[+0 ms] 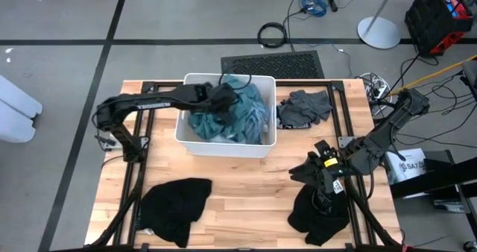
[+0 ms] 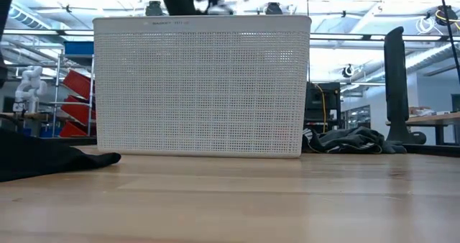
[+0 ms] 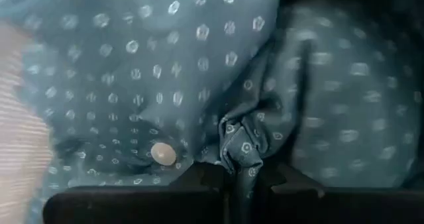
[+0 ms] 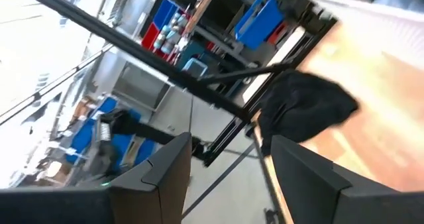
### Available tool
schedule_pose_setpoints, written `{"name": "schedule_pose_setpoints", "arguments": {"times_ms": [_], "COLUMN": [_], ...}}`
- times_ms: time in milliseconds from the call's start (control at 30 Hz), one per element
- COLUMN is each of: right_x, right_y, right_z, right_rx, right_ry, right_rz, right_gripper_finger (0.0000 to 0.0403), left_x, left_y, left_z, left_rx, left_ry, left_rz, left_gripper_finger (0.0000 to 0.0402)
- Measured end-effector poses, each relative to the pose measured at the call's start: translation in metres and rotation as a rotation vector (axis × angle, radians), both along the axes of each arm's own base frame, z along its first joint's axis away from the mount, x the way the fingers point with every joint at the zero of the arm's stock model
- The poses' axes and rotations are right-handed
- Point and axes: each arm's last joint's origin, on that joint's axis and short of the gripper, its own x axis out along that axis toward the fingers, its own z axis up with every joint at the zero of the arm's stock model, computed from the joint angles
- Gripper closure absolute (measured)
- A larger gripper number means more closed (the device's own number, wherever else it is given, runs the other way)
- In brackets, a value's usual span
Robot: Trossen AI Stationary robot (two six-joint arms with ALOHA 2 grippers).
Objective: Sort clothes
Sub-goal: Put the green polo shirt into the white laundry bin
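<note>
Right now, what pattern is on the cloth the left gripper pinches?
Small pale flower-like dots on teal fabric, clearest in the left wrist view, pinched by the left gripper.

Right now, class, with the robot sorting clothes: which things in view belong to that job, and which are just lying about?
Part of the job:
teal dotted shirt, pinched by the left gripper in the white bin
grey garment beside the bin
black garment at front left
black garment under the open right gripper

Just lying about:
floor grate
cable coil

Wooden table (image 1: 246, 185) carries white bin (image 1: 223, 144), apparently three dark garments.
</note>
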Motion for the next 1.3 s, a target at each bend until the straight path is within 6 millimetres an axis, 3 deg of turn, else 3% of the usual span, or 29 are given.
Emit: {"name": "schedule_pose_setpoints", "arguments": {"times_ms": [133, 267, 400, 667, 967, 1300], "right_x": [-0.005, -0.01, -0.012, -0.012, -0.012, -0.012], "right_y": [0.006, 0.012, 0.015, 0.014, 0.014, 0.014], "right_z": [0.0, 0.0, 0.0, 0.0, -0.001, -0.001], "right_rx": [0.043, 0.048, 0.038, -0.037, -0.092, -0.142], "right_ry": [0.008, 0.011, 0.01, -0.004, -0.009, -0.014], "right_rz": [0.046, 0.083, 0.098, 0.1, 0.106, 0.111], "right_gripper_finger": [0.0206, 0.0206, 0.0206, 0.0206, 0.0206, 0.0206], "left_x": [-0.002, -0.005, -0.006, -0.004, -0.004, -0.005], "left_y": [0.009, 0.009, 0.009, 0.006, 0.005, 0.008], "left_z": [-0.031, -0.047, -0.05, -0.04, 0.006, 0.095], "left_rx": [-0.066, -0.104, -0.125, -0.258, -0.292, -0.173], "left_ry": [0.042, 0.059, 0.051, 0.017, 0.025, -0.178], "left_rz": [0.023, 0.082, 0.121, 0.138, 0.15, 0.13], "left_gripper_finger": [0.0377, 0.0377, 0.0357, 0.0272, 0.0195, 0.0187]}}
